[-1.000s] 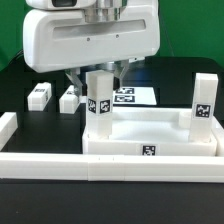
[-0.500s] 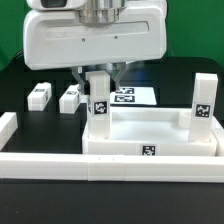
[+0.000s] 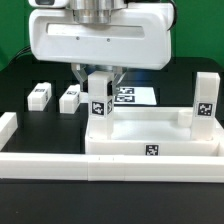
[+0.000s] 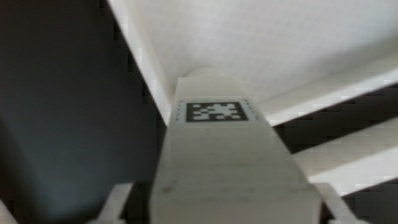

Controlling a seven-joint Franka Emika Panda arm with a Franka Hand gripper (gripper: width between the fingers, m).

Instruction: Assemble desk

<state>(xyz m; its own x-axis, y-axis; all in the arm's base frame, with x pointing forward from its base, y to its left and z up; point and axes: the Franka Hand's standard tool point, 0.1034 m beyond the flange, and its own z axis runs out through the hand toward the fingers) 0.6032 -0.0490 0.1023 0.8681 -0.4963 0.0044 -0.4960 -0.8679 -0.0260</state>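
Desk tabletop flat against the white frame's near rail, long axis across the exterior view, leg upright on its corner at the exterior view's left, gripper clamped on that leg's top, second leg upright at opposite end, marker board behind, green backdrop.

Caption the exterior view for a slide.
Jaws clamp upright leg at tabletop corner; second leg stands opposite; two loose legs lie beside.
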